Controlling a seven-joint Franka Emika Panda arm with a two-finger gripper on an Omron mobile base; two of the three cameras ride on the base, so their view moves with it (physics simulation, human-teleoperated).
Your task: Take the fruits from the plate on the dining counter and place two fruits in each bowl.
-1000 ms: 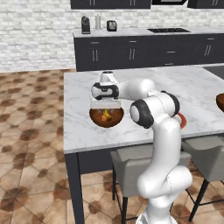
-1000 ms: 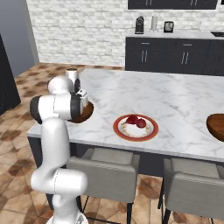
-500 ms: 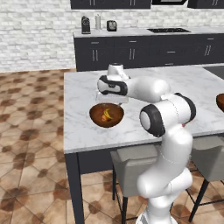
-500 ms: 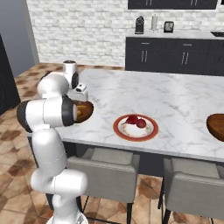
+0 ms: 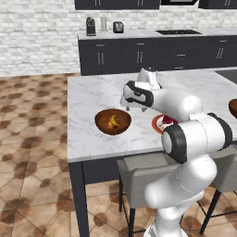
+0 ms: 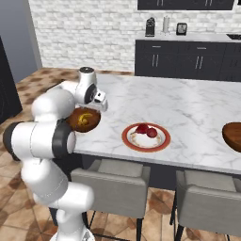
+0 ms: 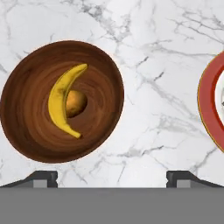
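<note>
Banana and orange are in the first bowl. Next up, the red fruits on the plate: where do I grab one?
Come straight down on the nearer red fruit and pinch across its round middle. It sits beside the other red fruit on the plate, so set the open gripper crosswise to that neighbour.

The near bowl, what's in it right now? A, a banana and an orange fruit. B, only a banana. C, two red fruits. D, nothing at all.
A: the hand view shows the bowl holding a yellow banana curved around an orange fruit, while the red fruits sit on the plate.
</note>
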